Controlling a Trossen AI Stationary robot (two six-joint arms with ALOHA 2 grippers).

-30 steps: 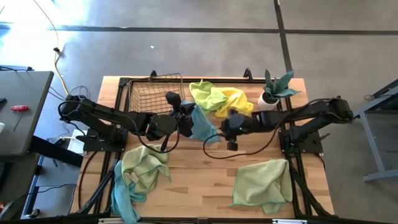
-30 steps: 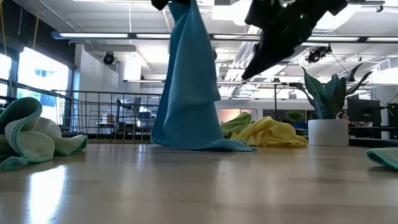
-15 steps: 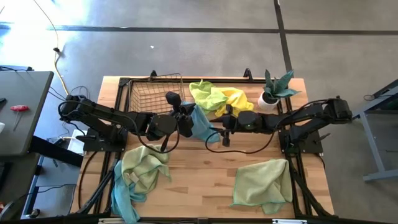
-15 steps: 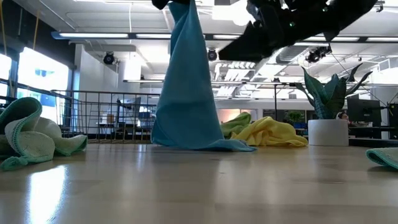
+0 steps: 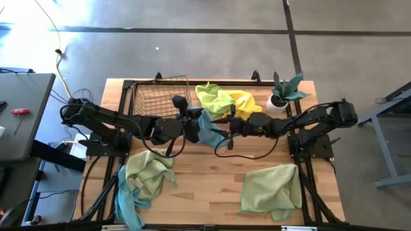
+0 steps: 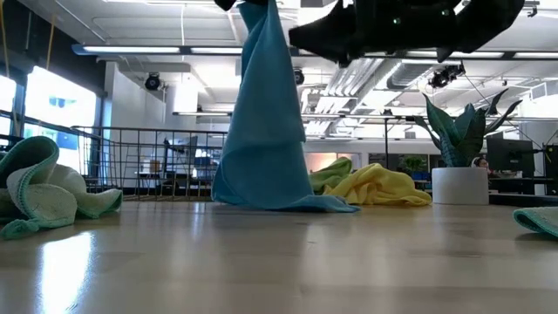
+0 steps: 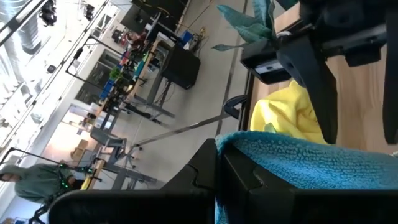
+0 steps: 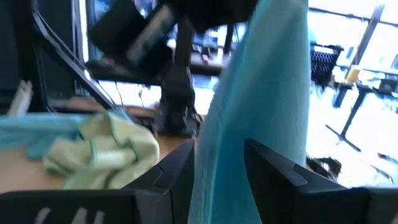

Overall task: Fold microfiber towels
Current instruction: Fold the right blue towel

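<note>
high view – left claw (image 5: 192, 122): clamped tight on the top of the blue towel (image 5: 207, 130), near bench centre, just in front of the wire basket (image 5: 156, 97).
high view – right claw (image 5: 226, 125): level, pointing across the bench at the left claw, touching or nearly touching the blue towel's free side; it is the nearer free arm.
high view – other towels: lime towel (image 5: 212, 97) and yellow towel (image 5: 243, 102) heaped at the back edge beside the potted plant (image 5: 282, 93); sage towel (image 5: 271, 188) spread flat at the front right; a crumpled sage towel (image 5: 146, 174) at the front left, with a teal one (image 5: 126, 202) hanging over the edge.
low view – blue towel: long axis vertical, hanging as a narrow cone from the top, hem resting on the bench (image 6: 279, 262).
low view – right claw: dark body at upper-towel height, nose just beside the drape; contact cannot be told.
left wrist view – grip: blue pile bunched between the dark fingers (image 7: 261, 180); right arm close opposite.
right wrist view – key relation: towel's hanging edge runs between the two fingers (image 8: 273, 168), which stand part open and not yet pinched.
judgement – next: right claw probably has to close on that edge, then spread the cloth sideways.
</note>
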